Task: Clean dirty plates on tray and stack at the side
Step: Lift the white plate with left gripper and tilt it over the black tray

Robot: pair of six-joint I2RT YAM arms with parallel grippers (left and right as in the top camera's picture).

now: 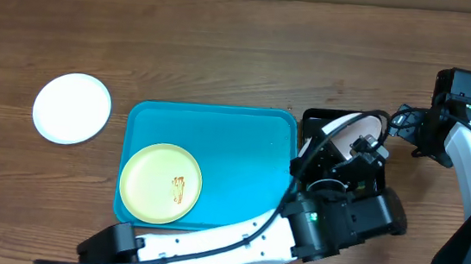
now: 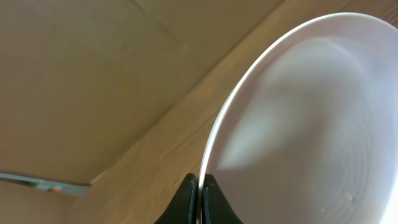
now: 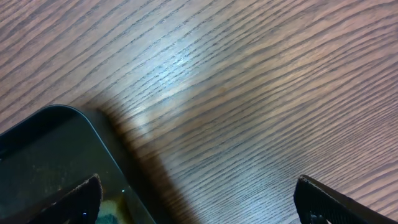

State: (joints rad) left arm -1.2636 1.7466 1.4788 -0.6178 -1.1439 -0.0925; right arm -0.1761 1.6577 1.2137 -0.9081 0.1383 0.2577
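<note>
My left end effector (image 2: 200,184) pinches a round white plate (image 2: 311,124) by its rim, right of the large turquoise plastic tray (image 1: 219,126), which holds a smeared pale yellow plate (image 1: 160,183). My right end effector (image 3: 198,196) gapes wide.

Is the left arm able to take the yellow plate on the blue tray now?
Probably not yet: the left tool is shut on the rim of a white plate. The yellow plate itself lies uncovered on the tray.
</note>
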